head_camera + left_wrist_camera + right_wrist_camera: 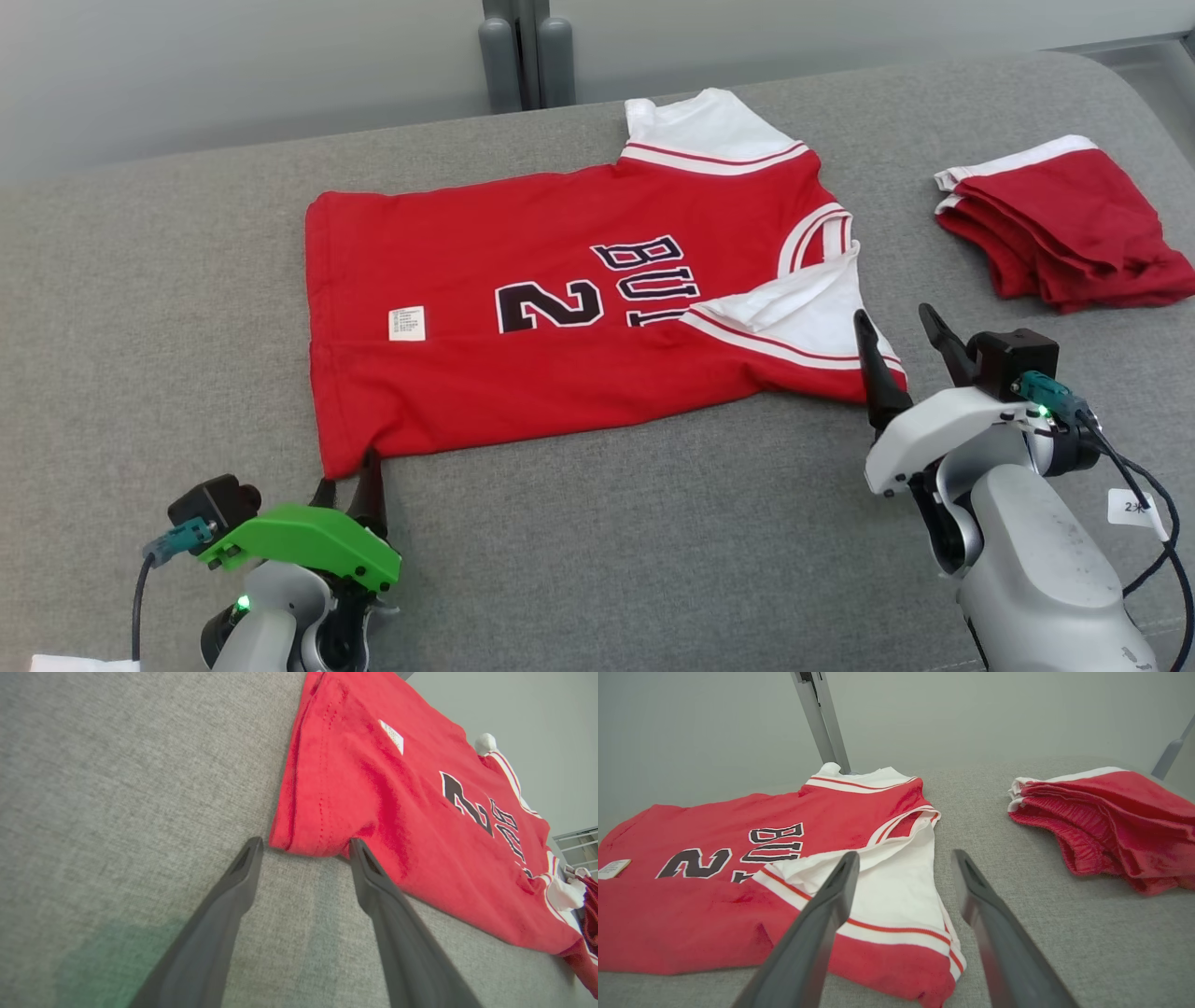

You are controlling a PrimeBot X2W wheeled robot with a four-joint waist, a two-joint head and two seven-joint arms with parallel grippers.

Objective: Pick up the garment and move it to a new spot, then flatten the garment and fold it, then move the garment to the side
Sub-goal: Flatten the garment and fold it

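Both sets of jaws spread wide and empty, one at each end of the jersey's near edge.

My left gripper (pixel 350 474) is gaping at the lower left of the head view, holding nothing. In its wrist view the hem corner (pixel 281 841) sits right between the tips, one tip touching the hem and the other just off it on the grey cushion (pixel 607 560). My right gripper (pixel 894 322) at lower right is just as wide and empty, one finger over the folded-in white sleeve (pixel 896 891), the other past the edge. The jersey (pixel 560 392) lies flat mid-frame, long axis left to right, hem left, collar right. So each arm has its own end, and I'd say the near edge is the one to pinch. A folded red garment (pixel 1064 233) sits well apart at upper right.
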